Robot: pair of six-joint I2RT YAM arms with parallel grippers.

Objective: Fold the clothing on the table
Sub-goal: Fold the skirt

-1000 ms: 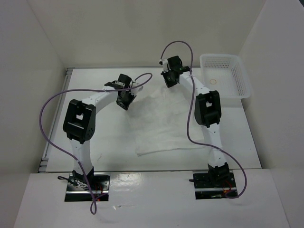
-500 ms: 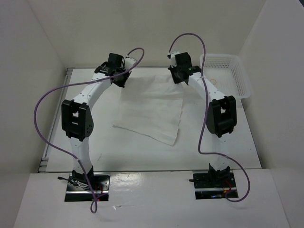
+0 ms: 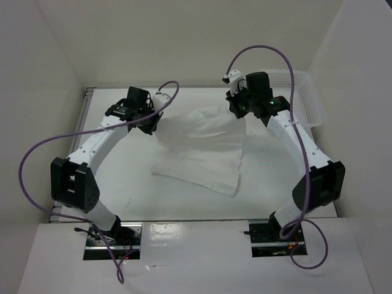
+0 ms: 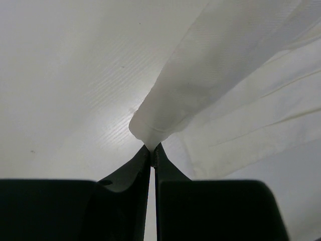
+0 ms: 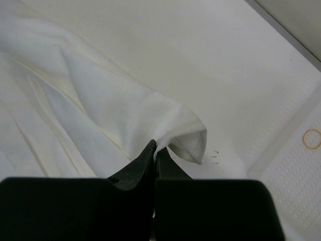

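Thin white cloth, matt and soft: the clothing [image 3: 202,150] shows a fine ribbed weave and shallow creases in both my wrist views, and light passes faintly through its single layers. The fingers of my left end effector [image 4: 152,149] and right end effector [image 5: 154,145] are smooth black plastic with a dull finish. The counter [image 3: 122,177] is matt white, smooth, with faint streaks in its surface seen close up; its edge rail [image 3: 87,98] looks like pale metal. The basket [image 3: 315,104] is white perforated plastic with a slight sheen. My arms wear white and black plastic shells, and the purple cables [image 3: 37,153] have a smooth sheath.
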